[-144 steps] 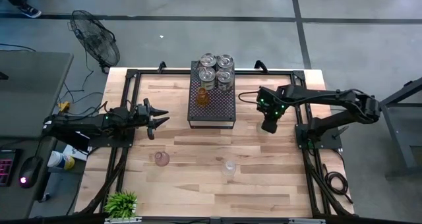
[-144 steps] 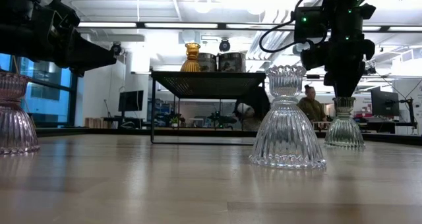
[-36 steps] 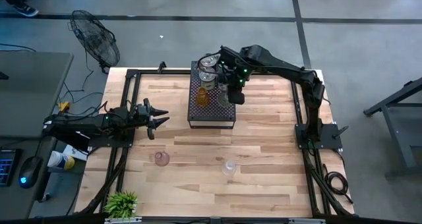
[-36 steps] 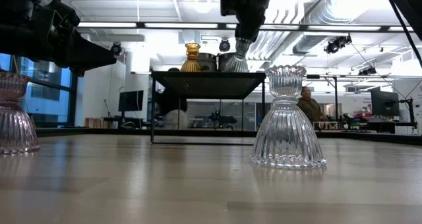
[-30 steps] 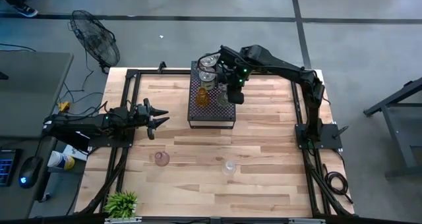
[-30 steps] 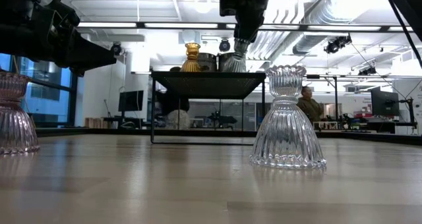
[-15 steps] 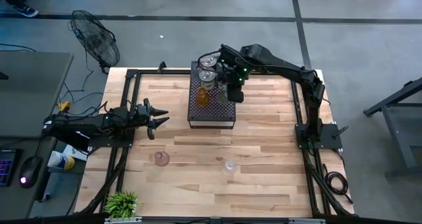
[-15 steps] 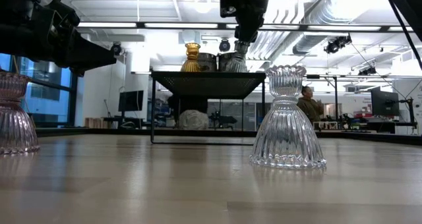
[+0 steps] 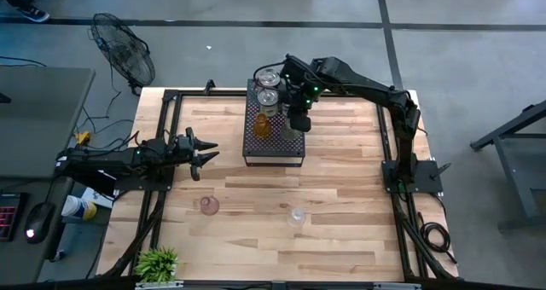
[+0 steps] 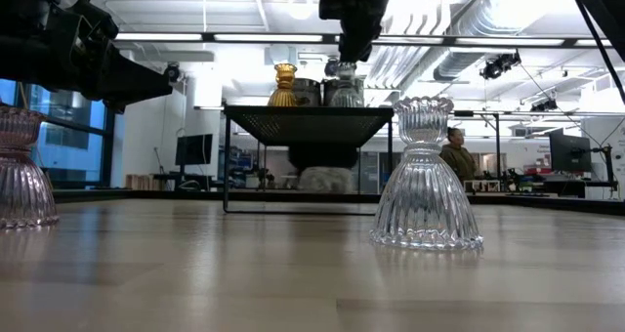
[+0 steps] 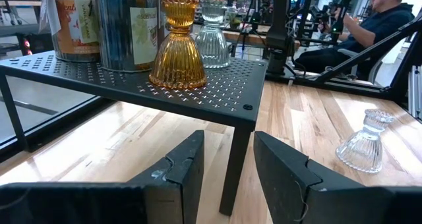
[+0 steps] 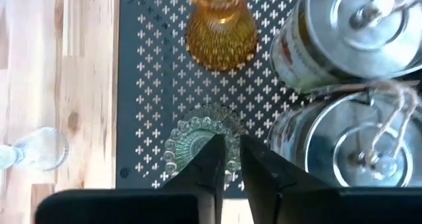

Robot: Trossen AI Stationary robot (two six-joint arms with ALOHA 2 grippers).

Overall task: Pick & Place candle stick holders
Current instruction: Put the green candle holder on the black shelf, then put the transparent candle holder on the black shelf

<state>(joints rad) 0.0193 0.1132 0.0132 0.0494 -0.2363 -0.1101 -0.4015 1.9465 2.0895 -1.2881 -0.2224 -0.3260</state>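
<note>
High view: the right gripper (image 9: 298, 119) hangs over the black perforated tray (image 9: 275, 145) near the table's far edge. Just beside it, toward the left arm, stands the amber holder (image 9: 263, 124); beyond it, at the far end of the tray, sit silvery tins (image 9: 269, 83). Whether its fingers pinch anything I cannot tell from above. The left gripper (image 9: 205, 150) waits well apart from the tray, well above the wood, its two fingers spread with nothing between them. On the near side of it stand a pinkish holder (image 9: 209, 205) and a clear holder (image 9: 296, 215), both on the bare table (image 9: 341, 196). A small green plant (image 9: 157, 262) sits at the near corner.

Low view: the right gripper (image 10: 346, 66) reaches down from above to the top of a clear glass holder (image 10: 346, 91) standing on the raised tray (image 10: 308, 111), with the amber holder (image 10: 283, 85) beside it. The ribbed clear holder (image 10: 425, 181) and the pinkish holder (image 10: 20, 178) stand in the foreground.

Left wrist view: the left gripper (image 11: 227, 168) stands moderately open and empty. Ahead of it are the tray (image 11: 198, 89), the amber holder (image 11: 179, 46), a clear holder (image 11: 213, 38) behind it, and another clear holder (image 11: 365, 141) on the wood.

Right wrist view: the right gripper (image 12: 229, 165) has its fingers drawn narrow, straight above the round clear holder (image 12: 194, 141); contact cannot be told. The amber holder (image 12: 220, 29) lies just ahead, tins (image 12: 353, 26) to one side.
</note>
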